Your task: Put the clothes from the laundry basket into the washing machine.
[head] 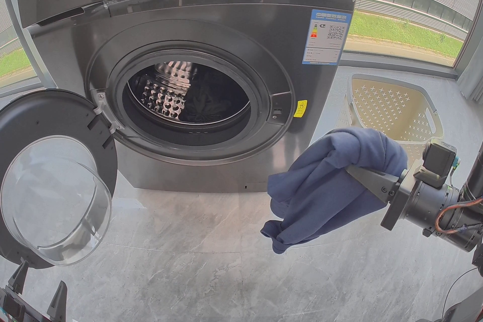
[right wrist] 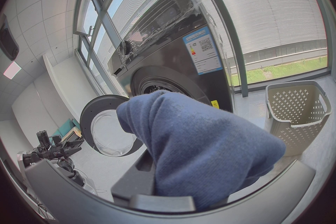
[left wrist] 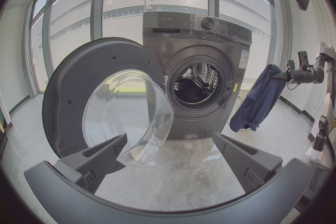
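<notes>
Right gripper (head: 350, 168) clamped on blue garment (head: 322, 187), suspended before laundry basket (head: 388, 82) beside washing machine (head: 201, 21) — left gripper (left wrist: 168, 137) spread wide, empty

Under my right gripper (head: 350, 169) I see a pale grey marbled floor (head: 201, 257), glossy in the daylight. Beyond the gripper, tall windows (left wrist: 122, 0) with grey frames rise from a low sill. Outside are a ribbed grey building (right wrist: 280, 14) and a strip of grass (head: 402, 31). Off to the gripper's left stands a white wall (right wrist: 45, 25). A pale curtain (head: 473, 76) hangs farther off to its right.
</notes>
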Motion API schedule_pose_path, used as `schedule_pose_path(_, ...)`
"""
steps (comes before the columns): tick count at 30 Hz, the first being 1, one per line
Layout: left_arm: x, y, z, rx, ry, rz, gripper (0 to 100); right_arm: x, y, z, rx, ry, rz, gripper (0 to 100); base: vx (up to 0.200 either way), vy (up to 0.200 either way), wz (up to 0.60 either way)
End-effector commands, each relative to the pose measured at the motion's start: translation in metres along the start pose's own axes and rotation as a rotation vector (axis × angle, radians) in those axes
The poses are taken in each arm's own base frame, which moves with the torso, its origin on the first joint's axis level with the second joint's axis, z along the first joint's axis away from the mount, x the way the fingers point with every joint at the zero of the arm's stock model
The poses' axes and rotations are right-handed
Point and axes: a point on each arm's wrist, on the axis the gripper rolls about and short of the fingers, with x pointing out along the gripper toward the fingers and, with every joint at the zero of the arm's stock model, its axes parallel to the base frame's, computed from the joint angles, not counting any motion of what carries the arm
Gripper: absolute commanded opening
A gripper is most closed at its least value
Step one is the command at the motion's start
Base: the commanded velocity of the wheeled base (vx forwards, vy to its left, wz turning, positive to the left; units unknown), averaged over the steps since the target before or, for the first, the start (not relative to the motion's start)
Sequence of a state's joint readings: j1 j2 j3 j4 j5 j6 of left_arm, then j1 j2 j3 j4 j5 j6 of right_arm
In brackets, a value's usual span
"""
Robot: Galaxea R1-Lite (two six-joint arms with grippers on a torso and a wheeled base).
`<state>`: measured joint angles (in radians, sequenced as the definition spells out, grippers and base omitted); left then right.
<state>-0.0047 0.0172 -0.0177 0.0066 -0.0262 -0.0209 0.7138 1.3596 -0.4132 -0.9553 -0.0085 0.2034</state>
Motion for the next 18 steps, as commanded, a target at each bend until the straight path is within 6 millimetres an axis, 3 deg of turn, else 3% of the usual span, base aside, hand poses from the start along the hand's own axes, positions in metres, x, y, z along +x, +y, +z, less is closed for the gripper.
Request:
schedule_pose_path(1,0.0005,0.0001,-0.0042,-0.001,0.006,-0.001,100,0.0005,-0.0021,-0.0002,0.001,0.001,-0.011,0,0.000,0.000,0.00)
schedule_pose_path(11,0.0007,0.0001,-0.0041,-0.001,0.009,-0.001,100,0.0002,-0.0026,0.0002,0.002,-0.002,-0.013,0,0.000,0.000,0.00)
schedule_pose_path(18,0.0007,0.0001,-0.0041,-0.001,0.009,-0.001,100,0.0006,-0.0028,-0.0008,0.002,0.003,-0.014,0,0.000,0.200,0.00)
